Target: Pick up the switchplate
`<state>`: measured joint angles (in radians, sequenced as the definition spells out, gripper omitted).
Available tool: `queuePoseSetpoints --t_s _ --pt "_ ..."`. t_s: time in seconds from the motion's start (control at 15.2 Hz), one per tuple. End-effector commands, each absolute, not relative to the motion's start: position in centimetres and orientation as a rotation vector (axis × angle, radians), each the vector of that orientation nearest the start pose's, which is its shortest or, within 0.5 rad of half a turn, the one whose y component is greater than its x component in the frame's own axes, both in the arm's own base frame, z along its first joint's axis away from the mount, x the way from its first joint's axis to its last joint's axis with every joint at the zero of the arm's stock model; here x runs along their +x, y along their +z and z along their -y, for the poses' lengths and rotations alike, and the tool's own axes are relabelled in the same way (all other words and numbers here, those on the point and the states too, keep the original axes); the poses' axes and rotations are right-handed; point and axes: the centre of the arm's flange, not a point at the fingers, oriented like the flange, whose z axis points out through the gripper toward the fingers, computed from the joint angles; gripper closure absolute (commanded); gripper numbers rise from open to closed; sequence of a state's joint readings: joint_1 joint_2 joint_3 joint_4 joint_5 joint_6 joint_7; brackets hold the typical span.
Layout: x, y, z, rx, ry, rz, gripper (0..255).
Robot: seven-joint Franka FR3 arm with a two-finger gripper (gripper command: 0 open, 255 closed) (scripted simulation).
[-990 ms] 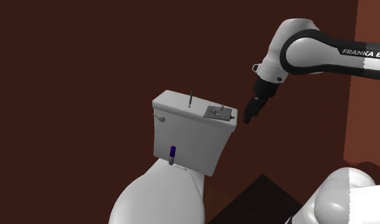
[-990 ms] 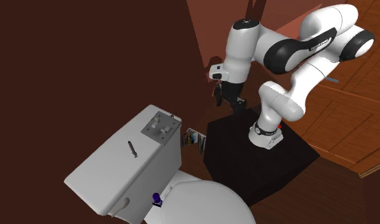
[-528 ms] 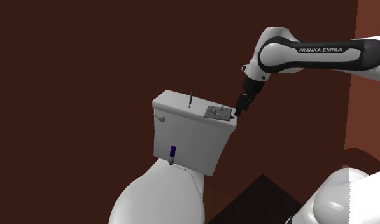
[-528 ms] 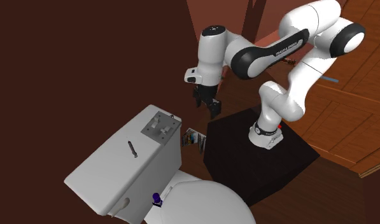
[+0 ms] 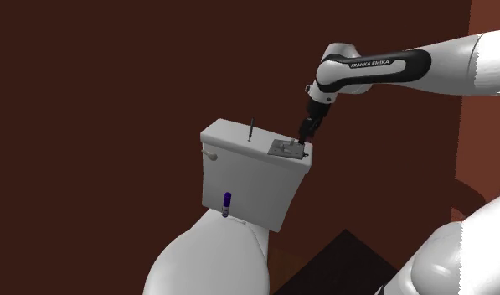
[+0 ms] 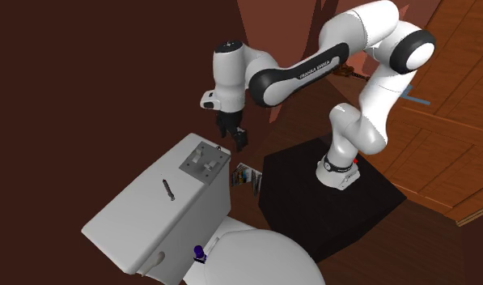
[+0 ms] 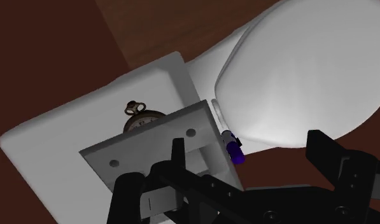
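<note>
Switchplate: the flat grey rectangular plate with small screw holes lies on the white toilet tank lid, at the end nearest the arm. It lies flat, but it offers raised switch parts as well as thin edges to grip.
Gripper: the all-black two-finger gripper hangs above that end of the lid, pointing down, apart from the plate.
Jaws: spread wide, with nothing between them.
Neighbour: a small brass-coloured pocket watch sits just beside the plate's far edge; I judge a finger could knock it.
Room: the plate lies close to the lid's edge, with free space beyond it.
</note>
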<state>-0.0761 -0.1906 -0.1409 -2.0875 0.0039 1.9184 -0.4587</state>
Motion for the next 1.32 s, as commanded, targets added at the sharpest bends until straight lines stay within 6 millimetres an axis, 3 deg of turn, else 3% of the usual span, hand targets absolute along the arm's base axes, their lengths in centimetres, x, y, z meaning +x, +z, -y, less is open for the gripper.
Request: queuePoseSetpoints --t_s 0.0,0.53,1.06,1.19,1.25 --pt "50.9 50.0 12.9 -3.098 -0.041 0.393 0" --pt "59.4 47.4 18.4 -3.102 -0.032 0.451 0" --pt "59.8 43.2 18.7 -3.102 -0.031 0.454 0" --pt "59.8 43.2 18.7 -3.102 -0.031 0.454 0" --pt "59.8 43.3 18.7 -3.102 -0.031 0.454 255"
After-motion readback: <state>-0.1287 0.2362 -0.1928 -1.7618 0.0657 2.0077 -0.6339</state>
